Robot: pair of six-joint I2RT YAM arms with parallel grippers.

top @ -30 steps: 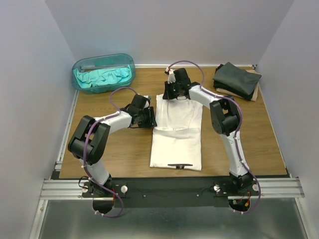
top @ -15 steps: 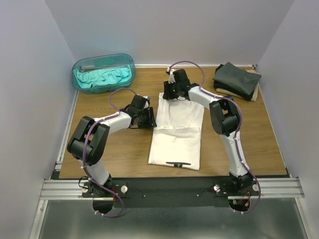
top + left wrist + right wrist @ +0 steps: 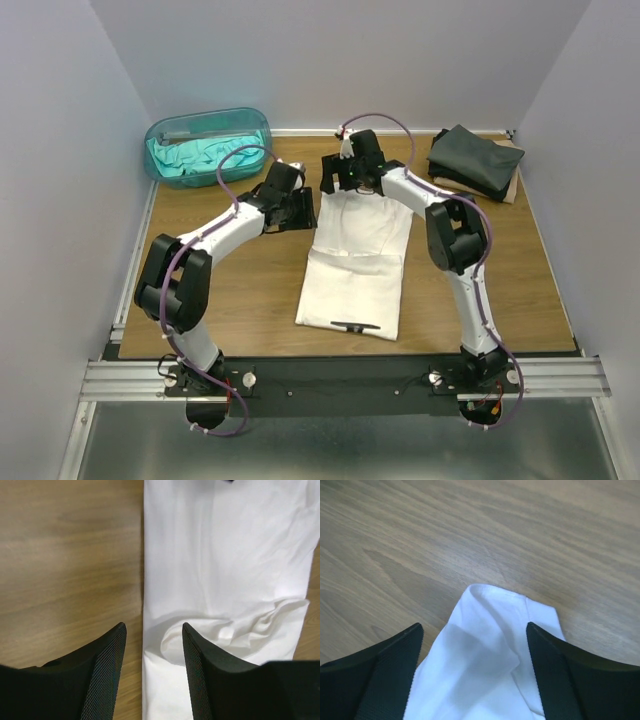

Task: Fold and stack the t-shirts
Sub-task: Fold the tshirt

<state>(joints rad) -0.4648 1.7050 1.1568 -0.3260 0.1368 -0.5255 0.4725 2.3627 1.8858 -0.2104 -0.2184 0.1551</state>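
Currently the wooden table (image 3: 250, 290) is occupied mainly by the white t-shirt (image 3: 355, 260). It is laid lengthwise at the centre as a narrow strip with its sides apparently folded inward, presumably so that an end-over-end fold can follow. At the far right corner, charcoal folded shirts (image 3: 478, 160) are stacked, and this is judged to be the destination pile. A teal shirt (image 3: 205, 155) is kept bunched in the translucent tub (image 3: 160, 135) at the far left, not yet folded.

The right gripper (image 3: 475, 629) is positioned at the white shirt's far end with its jaws spread wide. The cloth's narrow end is seen lying on the wood between them, unclamped. The left gripper (image 3: 153, 630) is held over the shirt's left edge, jaws apart, with nothing pinched. That edge runs just inside the gap, beside a rumpled cross-fold. Whether any fingertip touches the cloth cannot be settled from these views.
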